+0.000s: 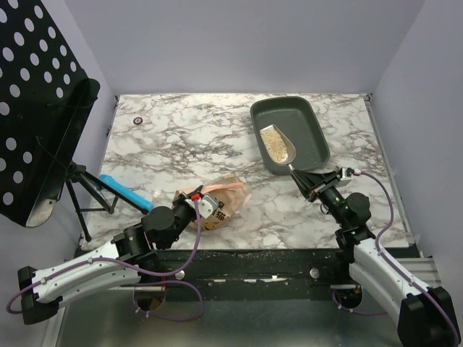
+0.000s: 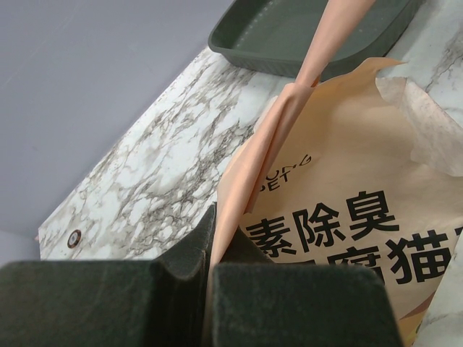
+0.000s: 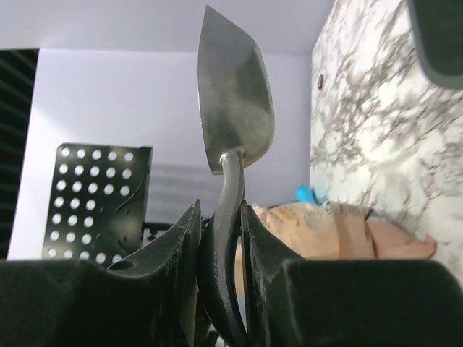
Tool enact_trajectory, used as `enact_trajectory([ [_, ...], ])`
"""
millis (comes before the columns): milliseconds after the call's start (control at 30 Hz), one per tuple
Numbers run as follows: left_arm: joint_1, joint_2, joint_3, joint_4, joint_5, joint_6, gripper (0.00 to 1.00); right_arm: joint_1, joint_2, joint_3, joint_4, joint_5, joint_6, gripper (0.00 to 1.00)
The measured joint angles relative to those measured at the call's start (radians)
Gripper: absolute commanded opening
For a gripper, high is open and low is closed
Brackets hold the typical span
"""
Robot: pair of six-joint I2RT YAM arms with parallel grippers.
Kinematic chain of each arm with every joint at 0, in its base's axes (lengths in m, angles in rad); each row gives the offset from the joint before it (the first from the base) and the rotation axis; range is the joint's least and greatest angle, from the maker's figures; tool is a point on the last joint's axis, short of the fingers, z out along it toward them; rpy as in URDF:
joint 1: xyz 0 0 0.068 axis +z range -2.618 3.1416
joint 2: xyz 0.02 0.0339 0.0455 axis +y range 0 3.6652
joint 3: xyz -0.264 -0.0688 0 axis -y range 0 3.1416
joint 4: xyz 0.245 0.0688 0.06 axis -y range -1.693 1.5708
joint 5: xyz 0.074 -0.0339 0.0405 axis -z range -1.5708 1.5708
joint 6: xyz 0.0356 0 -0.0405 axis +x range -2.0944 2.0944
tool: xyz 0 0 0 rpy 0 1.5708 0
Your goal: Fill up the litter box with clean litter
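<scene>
**Holding a loaded scoop over the litter box**

Clamped part-way closed, the right gripper (image 1: 302,176) pinches the thin handle of a grey metal scoop (image 1: 278,144). From the right wrist, the handle sits edge-on between the two dark fingers (image 3: 264,253), with the scoop's blade (image 3: 235,101) rising above them. The scoop's bowl lies over the inside of the dark grey rectangular plastic litter box (image 1: 312,119), which sits at the far right of the white-and-grey marbled table (image 1: 181,137), turned at an angle. A heap of pale tan, sand-like clean litter (image 1: 276,149) fills the bowl. The scoop is held clear of the box floor.

The left gripper (image 1: 199,201) is fully closed on the upper edge of an orange-tan printed plastic bag (image 1: 228,196), which lies near the table's front edge. In the left wrist view, the bag's folded edge (image 2: 289,137) runs up from between the pads (image 2: 304,303) towards the box (image 2: 249,45).

A blue object (image 1: 123,189) lies at the table's left. A black perforated panel (image 1: 36,108) stands beyond it.
</scene>
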State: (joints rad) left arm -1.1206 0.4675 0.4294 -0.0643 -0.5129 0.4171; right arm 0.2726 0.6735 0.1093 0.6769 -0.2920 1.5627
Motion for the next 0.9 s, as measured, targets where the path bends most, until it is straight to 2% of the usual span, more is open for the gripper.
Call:
enact_trajectory([
  [133, 0.000, -0.003, 0.000, 0.000, 0.000, -0.001, 0.00, 0.000, 0.068, 0.006, 0.020, 0.069, -0.050, 0.00],
  [300, 0.000, -0.002, 0.000, 0.000, 0.000, -0.003, 0.00, 0.000, 0.092, 0.084, -0.076, 0.169, -0.143, 0.00],
  [667, 0.000, 0.003, 0.000, 0.000, 0.000, -0.005, 0.00, -0.006, 0.261, 0.390, -0.536, 0.367, -0.465, 0.00],
  [900, 0.000, -0.003, 0.000, 0.000, -0.003, -0.006, 0.00, -0.013, 0.455, 0.597, -0.789, 0.402, -0.722, 0.00],
])
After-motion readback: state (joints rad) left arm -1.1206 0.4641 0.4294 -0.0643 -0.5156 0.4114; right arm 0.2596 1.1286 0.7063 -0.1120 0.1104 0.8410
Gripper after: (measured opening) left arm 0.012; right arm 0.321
